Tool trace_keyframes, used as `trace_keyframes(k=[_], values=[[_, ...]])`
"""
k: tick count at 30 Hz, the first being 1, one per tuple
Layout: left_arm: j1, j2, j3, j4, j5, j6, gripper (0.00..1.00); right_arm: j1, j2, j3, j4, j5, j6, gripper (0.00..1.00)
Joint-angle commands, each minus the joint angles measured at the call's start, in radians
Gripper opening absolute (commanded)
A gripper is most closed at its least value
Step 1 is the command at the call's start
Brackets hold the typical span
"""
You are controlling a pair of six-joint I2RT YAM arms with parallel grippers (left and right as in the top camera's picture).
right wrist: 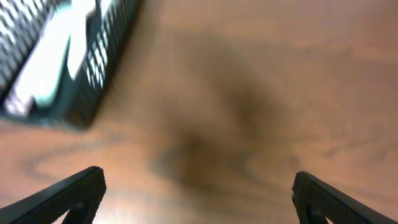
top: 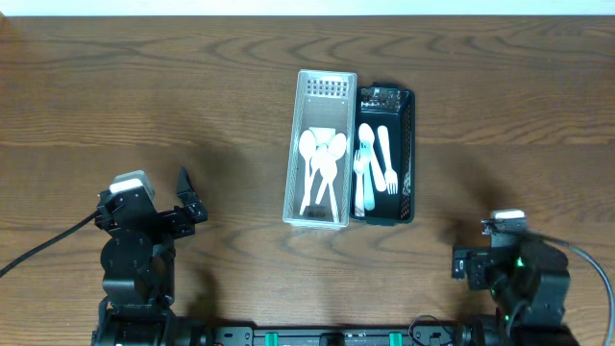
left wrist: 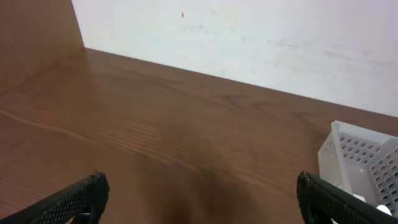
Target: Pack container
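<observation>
A clear plastic container [top: 292, 144] stands at the table's middle and holds several white spoons [top: 322, 159]. A black mesh basket [top: 410, 144] touches its right side and holds white forks [top: 376, 159]. My left gripper [top: 190, 197] is open and empty, high at the front left; its wrist view [left wrist: 200, 186] shows bare wood between the fingers and the clear container's corner [left wrist: 354, 155] at the right. My right gripper [right wrist: 198, 180] is open and empty at the front right, with the black basket [right wrist: 93, 62] blurred at the upper left of its view.
A white wall [left wrist: 249, 31] runs behind the table's far edge. Bare wooden tabletop [top: 144, 86] lies around both containers. The arm bases stand at the front edge.
</observation>
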State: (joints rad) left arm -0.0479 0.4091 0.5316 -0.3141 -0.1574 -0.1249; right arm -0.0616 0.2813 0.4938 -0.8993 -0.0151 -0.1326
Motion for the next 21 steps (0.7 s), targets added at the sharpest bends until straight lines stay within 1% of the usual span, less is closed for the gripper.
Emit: trace_keyframes(k=[1, 5, 7, 10, 14, 15, 17, 18, 20, 21], values=[[-0.003, 0.003, -0.002, 0.000, 0.003, 0.016, 0.98, 0.021, -0.113, -0.016, 0.082, -0.047, 0.033, 0.99], [-0.003, 0.003, -0.002, 0.000, 0.003, 0.016, 0.98, 0.040, -0.233, -0.125, 0.270, -0.111, 0.043, 0.99], [-0.003, 0.003, -0.002, 0.000, 0.003, 0.016, 0.98, 0.047, -0.270, -0.214, 0.402, -0.123, 0.090, 0.99], [-0.003, 0.003, -0.002, 0.000, 0.003, 0.016, 0.98, 0.051, -0.276, -0.319, 0.604, -0.125, 0.156, 0.99], [-0.003, 0.003, -0.002, 0.000, 0.003, 0.016, 0.98, 0.058, -0.276, -0.421, 0.845, -0.095, 0.163, 0.99], [-0.003, 0.003, -0.002, 0.000, 0.003, 0.016, 0.98, 0.057, -0.276, -0.436, 0.874, -0.080, 0.171, 0.99], [-0.003, 0.003, -0.002, 0.000, 0.003, 0.016, 0.98, 0.058, -0.277, -0.476, 0.912, -0.004, 0.237, 0.99], [-0.003, 0.003, -0.002, 0.000, 0.003, 0.016, 0.98, 0.057, -0.277, -0.491, 0.905, 0.021, 0.268, 0.99], [-0.003, 0.003, -0.002, 0.000, 0.003, 0.016, 0.98, 0.059, -0.277, -0.488, 0.822, 0.063, 0.341, 0.99], [-0.003, 0.003, -0.002, 0.000, 0.003, 0.016, 0.98, 0.059, -0.277, -0.488, 0.825, 0.063, 0.326, 0.99]])
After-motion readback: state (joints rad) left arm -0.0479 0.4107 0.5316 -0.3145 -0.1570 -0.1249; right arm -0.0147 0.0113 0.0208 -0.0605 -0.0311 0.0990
